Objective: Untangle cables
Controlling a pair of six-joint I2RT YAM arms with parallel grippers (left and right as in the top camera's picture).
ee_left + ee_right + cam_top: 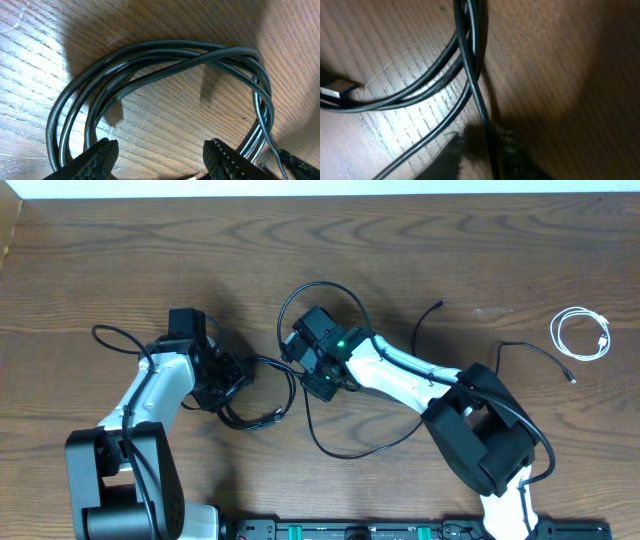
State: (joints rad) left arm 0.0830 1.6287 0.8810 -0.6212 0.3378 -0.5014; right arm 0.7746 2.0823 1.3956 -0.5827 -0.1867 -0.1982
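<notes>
The black cables (170, 50) lie tangled mid-table between my arms, light, limp and slick, so with my left gripper (161, 150) spread open over their coil and my right gripper (484, 156) narrow about one strand (470, 75) (pinched or not, I cannot tell), I judge single strands near a plug (337, 89) the best hold.

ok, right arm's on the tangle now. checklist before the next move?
1. One black cable between the fingers of the right hand: ok.
2. Right grip firm: cannot tell, view dark and blurred.
3. The left hand open: ok.
4. Strand for it to hold: not ok, the black loops run around its fingers, with only bare table between them.
5. The white cable out of the tangle: ok, coiled apart at the right.
</notes>
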